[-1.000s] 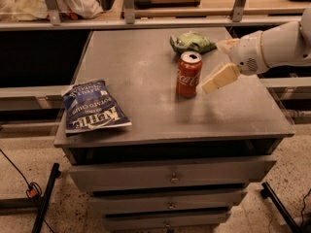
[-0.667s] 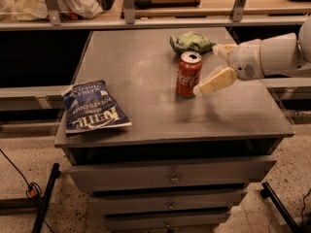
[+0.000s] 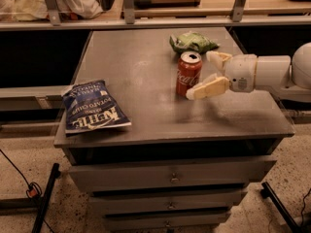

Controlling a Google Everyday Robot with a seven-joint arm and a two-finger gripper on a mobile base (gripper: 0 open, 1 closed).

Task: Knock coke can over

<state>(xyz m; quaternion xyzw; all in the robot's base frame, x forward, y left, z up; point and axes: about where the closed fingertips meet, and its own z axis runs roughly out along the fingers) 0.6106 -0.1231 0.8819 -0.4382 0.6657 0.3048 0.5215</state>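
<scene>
Figure: the tool closing on the target. Your tool (image 3: 203,76) had reached in from the right-hand edge of the counter (image 3: 141,57) with its two fingers spread apart and nothing held between them. The coke can (image 3: 188,73) stood upright directly ahead of the fingertips, partly within their opening. Compared with a second earlier, the tool had moved toward the can, and the nearer finger (image 3: 210,87) now ended low beside the can's base. Whether it touched could not be told. The can itself had neither shifted nor tilted, so the knock was judged still to come, with the approach nearly finished. The farther finger (image 3: 218,59) lay beside the can's upper rim. Just beyond that finger rested a green snack bag (image 3: 193,41). A blue chip bag (image 3: 93,108) lay flat well past the can, on the side away from the tool. A push carried on along the same line would probably tip the can toward the open counter.
</scene>
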